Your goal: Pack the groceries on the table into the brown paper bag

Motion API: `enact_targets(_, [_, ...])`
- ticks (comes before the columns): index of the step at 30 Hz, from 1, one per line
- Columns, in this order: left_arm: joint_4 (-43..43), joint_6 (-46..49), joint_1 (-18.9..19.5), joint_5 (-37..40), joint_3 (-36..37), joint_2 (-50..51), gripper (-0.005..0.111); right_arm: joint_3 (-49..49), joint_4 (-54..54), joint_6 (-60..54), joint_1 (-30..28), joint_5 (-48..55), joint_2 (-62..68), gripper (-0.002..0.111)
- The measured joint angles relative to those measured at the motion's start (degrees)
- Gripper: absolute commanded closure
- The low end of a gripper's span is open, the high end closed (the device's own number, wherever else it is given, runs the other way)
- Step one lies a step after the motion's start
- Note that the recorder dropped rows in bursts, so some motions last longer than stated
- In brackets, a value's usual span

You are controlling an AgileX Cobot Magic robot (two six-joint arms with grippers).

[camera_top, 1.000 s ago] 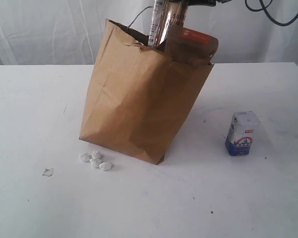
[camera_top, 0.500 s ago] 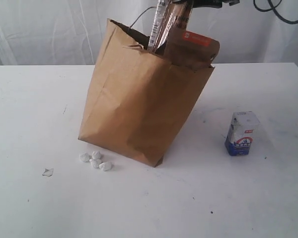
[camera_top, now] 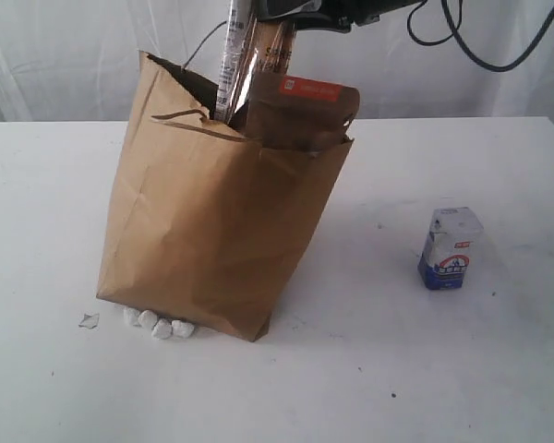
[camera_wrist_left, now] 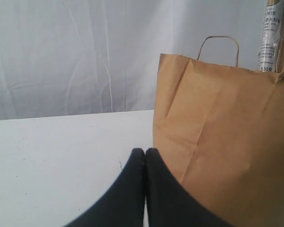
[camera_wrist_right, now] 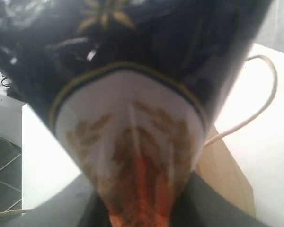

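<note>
the right gripper [camera_top: 279,11] is reached in from the upper right of the scene, over the open mouth of the brown paper bag [camera_top: 203,231], and is seen clamped on the upper end of the dark spaghetti packet [camera_top: 245,65]. the packet is held nearly upright, its lower part sunk inside the bag and its upper part standing above the torn rim. in the right wrist view the packet is framed closely between the two dark fingers [camera_wrist_right: 71,210], with a pale cord handle [camera_wrist_right: 262,90] looped beside it. the orange-labelled brown pouch [camera_top: 305,115] is lodged in the bag just right of the packet, its top showing above the rim. the bag is set left of centre on the table [camera_top: 425,369], its top leaning toward the right. the left gripper [camera_wrist_left: 145,152] is held well away from the bag, jaws pressed together with nothing between them. the small blue-white carton [camera_top: 451,247] is stood upright on the table, well apart to the right of the bag. small white pebble-like bits [camera_top: 157,325] are lying against the bag's near bottom edge.
</note>
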Motion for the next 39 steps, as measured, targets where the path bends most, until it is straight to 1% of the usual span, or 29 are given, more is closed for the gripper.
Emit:
enact_targets(7, [0.0, 0.0, 0.0, 0.0, 0.0, 0.0, 0.107, 0.0, 1.0, -3.1, 0.0, -0.3, 1.3, 0.108])
enact_targets(17, [0.0, 0.0, 0.0, 0.0, 0.0, 0.0, 0.107, 0.0, 1.4, -3.3, 0.0, -0.3, 1.3, 0.108])
enact_targets(23, [0.0, 0.0, 0.0, 0.0, 0.0, 0.0, 0.107, 0.1, 5.1, -2.7, 0.0, -0.1, 1.9, 0.108])
enact_targets(33, [0.0, 0.0, 0.0, 0.0, 0.0, 0.0, 0.107, 0.6, 7.4, -1.9, 0.0, -0.1, 2.1, 0.108])
enact_targets(39, [0.0, 0.0, 0.0, 0.0, 0.0, 0.0, 0.107, 0.6, 12.4, -1.6, 0.2, 0.6, 2.1, 0.108])
